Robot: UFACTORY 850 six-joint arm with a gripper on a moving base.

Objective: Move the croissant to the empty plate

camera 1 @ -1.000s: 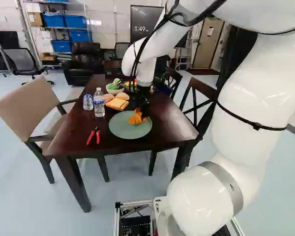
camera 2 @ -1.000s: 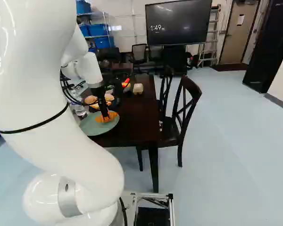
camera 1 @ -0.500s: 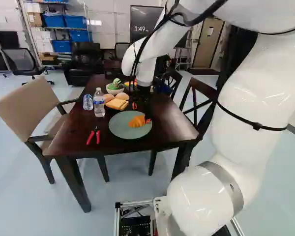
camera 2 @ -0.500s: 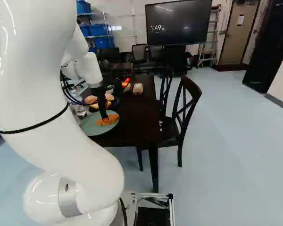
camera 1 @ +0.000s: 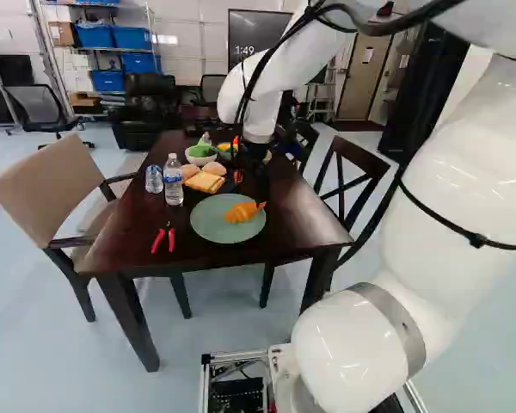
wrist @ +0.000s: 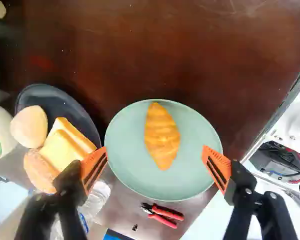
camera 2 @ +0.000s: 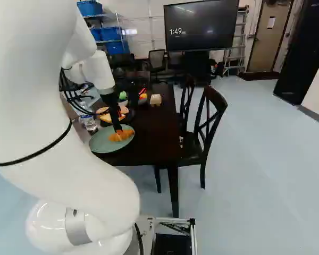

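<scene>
We keep our gripper spread wide over the plate, probably because the croissant already lies there and needs only clearance

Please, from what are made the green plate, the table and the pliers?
Plate: satin ceramic or plastic; its smooth, even green leaves it open.
Table: probably glossy wood or veneer, from its reddish-brown surface and reflections.
Pliers: smooth plastic or rubber grips, by their even red; darker tips, likely metal.
</scene>
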